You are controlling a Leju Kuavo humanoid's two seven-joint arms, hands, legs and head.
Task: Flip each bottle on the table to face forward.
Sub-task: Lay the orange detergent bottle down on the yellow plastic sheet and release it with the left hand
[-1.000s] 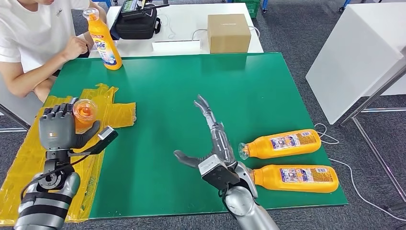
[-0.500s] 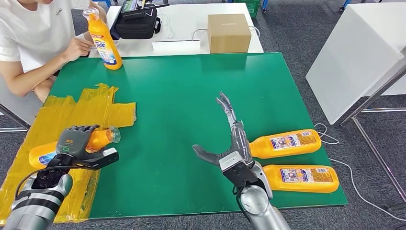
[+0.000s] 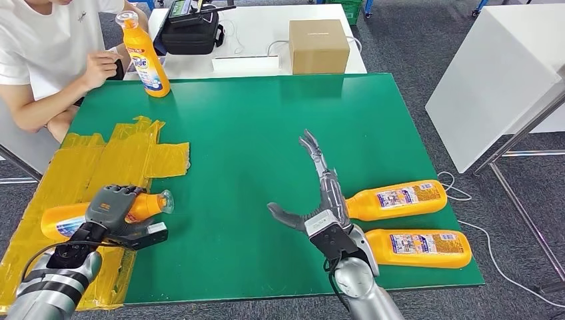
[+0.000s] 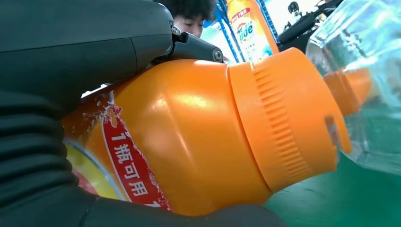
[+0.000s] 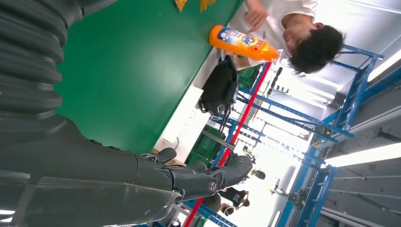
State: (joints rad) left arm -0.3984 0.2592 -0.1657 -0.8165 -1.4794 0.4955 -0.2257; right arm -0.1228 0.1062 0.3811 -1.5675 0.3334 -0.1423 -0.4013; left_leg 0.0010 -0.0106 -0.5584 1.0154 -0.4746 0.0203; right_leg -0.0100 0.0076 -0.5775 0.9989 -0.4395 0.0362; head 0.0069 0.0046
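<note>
Bottle (image 3: 73,215) middle under left hand (image 3: 112,208)

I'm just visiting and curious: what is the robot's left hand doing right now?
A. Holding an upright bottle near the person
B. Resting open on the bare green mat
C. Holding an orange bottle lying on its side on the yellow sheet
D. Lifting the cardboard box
C: the left hand grips the orange bottle, which lies on its side over the yellow sheet.
</note>
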